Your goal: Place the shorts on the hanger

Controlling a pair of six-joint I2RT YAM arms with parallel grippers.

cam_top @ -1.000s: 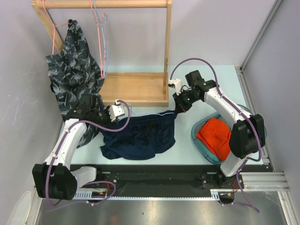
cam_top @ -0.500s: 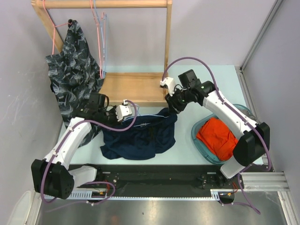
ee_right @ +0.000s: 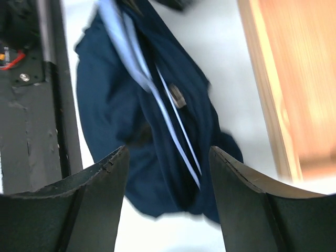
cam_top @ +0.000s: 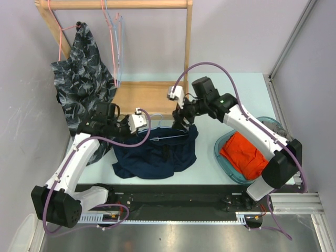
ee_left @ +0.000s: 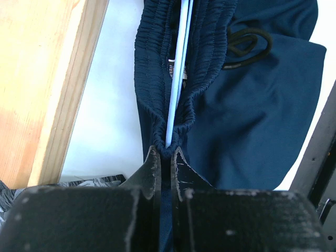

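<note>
Shorts [cam_top: 157,152] are pinched at one waistband end by the left gripper [ee_left: 167,157], the right gripper [ee_right: 168,152] is spread and empty, so I reckon the hanger [ee_left: 176,79] could slip out when lifted.

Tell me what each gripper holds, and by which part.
The left gripper pinches the shorts at the waistband's end; the right gripper is open, holding nothing.

In the left wrist view the hanger [ee_left: 176,89] shows only as thin pale-blue wires. Its near end is buried in the bunched waistband of the shorts [ee_left: 252,121] at the tips of the left fingers [ee_left: 152,169], and its far part is cut off by the top edge. The right wrist view is motion-blurred; the hanger wires and the small label [ee_right: 177,96] on the shorts are smeared and unreadable.
</note>
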